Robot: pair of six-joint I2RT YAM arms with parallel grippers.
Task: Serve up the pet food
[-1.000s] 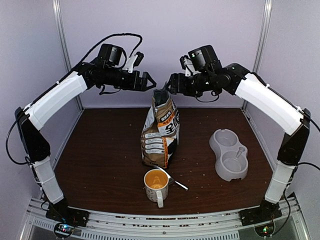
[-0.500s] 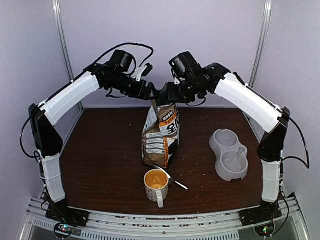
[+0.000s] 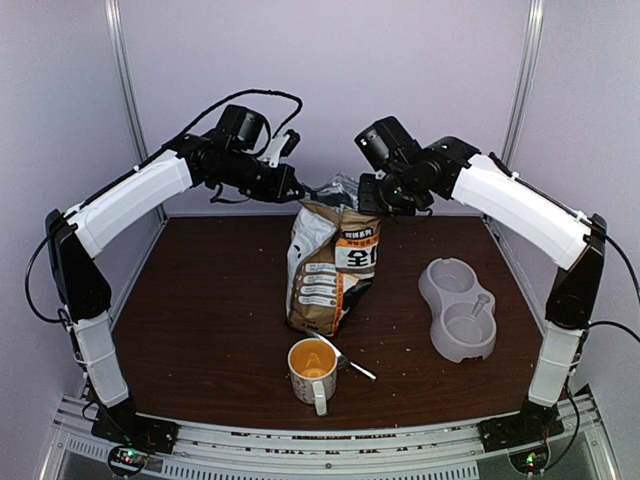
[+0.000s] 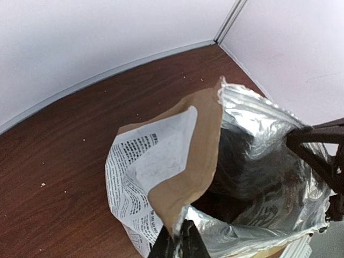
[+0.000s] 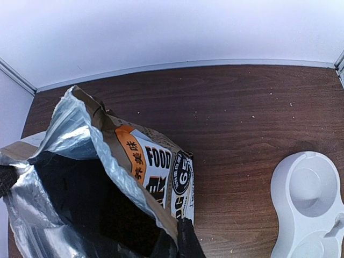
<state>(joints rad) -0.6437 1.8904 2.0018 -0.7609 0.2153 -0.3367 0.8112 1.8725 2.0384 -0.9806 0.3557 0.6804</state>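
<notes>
1. The table (image 3: 200, 320) is dark reddish-brown wood with a visible grain. Pale crumbs (image 4: 43, 184) are scattered over it.
2. Plain pale lilac walls (image 3: 330, 60) close the space at the back and on both sides. A grey strip runs along the foot of the back wall, and a metal post (image 3: 125, 80) stands in each back corner.
3. A ribbed metal rail (image 3: 320, 445) runs along the near edge and carries both arm bases.
4. The bag (image 3: 330, 270) stands upright at the middle of the table, towards the back. It is tan, white and orange with black print. Its mouth is pulled open, showing the silver lining (image 4: 258, 134).
5. The pet food would be inside the bag, but the interior is too dark to make out any pellets.
6. The left gripper (image 3: 300, 190) is at the left side of the bag's top, its jaws pressed together on the rim.
7. The right gripper (image 3: 365, 200) is at the right side of the top, its jaws likewise pinching the rim.
8. A white mug (image 3: 312, 368) with an orange inside stands near the front edge, just in front of the bag. A spoon (image 3: 350, 358) rests on the table beside it.
9. A grey double bowl (image 3: 458, 310) sits on the right of the table, well apart from the bag.
</notes>
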